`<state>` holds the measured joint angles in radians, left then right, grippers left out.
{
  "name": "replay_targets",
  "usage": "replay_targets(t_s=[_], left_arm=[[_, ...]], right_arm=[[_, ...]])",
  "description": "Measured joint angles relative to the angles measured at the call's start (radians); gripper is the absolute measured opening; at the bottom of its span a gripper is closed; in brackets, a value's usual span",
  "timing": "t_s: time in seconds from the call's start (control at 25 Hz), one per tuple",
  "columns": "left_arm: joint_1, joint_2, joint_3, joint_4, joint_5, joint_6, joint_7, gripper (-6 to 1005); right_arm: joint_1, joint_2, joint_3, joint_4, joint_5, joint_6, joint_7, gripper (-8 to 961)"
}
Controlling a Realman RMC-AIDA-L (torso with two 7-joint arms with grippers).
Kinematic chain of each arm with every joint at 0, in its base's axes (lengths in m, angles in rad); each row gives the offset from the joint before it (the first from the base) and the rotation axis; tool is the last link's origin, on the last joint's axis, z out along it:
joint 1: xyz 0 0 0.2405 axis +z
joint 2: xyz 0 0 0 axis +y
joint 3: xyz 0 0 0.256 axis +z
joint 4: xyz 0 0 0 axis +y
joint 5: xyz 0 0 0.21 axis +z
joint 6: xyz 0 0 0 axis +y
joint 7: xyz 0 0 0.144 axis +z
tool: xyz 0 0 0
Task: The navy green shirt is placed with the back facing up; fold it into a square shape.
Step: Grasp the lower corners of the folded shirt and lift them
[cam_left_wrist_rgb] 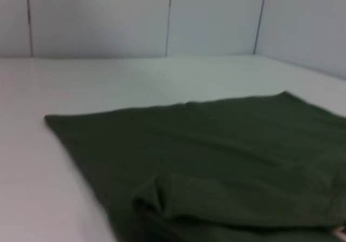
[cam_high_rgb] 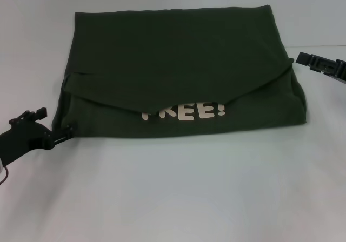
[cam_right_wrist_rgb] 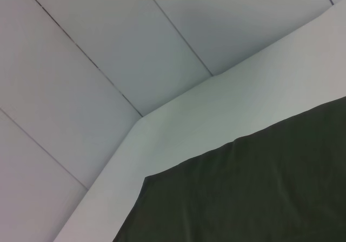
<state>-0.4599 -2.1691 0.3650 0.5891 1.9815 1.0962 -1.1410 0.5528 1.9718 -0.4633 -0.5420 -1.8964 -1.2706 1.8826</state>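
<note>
Two folds look done: the navy green shirt (cam_high_rgb: 181,72) lies squarish. Your left gripper (cam_high_rgb: 60,134) hovers open at its eight-o'clock corner; right gripper (cam_high_rgb: 323,65), three o'clock, grip unclear. Next, close the left gripper on its corner.

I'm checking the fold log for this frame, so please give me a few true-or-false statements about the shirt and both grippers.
1. The navy green shirt lies folded on the white table. True.
2. White lettering shows below a folded-over flap. True.
3. The left gripper hovers above the shirt's centre. False: it sits at the shirt's near left corner.
4. The right gripper rests on the lettering. False: it is at the shirt's right edge, farther back.
5. The shirt is bright red. False: dark olive green.
</note>
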Motion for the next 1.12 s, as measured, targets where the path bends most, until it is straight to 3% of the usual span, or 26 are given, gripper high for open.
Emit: replay_targets(t_s=[0.24, 0.88, 1.12], left_arm=[[-0.019, 0.004, 0.010, -0.024, 0.047, -0.072, 0.001, 924], [-0.038, 0.002, 0.090, -0.025, 0.066, -0.095, 0.003, 920], [-0.041, 0.003, 0.109, -0.020, 0.075, -0.103, -0.002, 853]], right_arm=[[0.002, 0.008, 0.001, 0.001, 0.001, 0.021, -0.002, 778], [-0.002, 0.012, 0.002, 0.005, 0.023, 0.050, -0.007, 776], [-0.002, 0.012, 0.002, 0.010, 0.024, 0.057, -0.007, 776]])
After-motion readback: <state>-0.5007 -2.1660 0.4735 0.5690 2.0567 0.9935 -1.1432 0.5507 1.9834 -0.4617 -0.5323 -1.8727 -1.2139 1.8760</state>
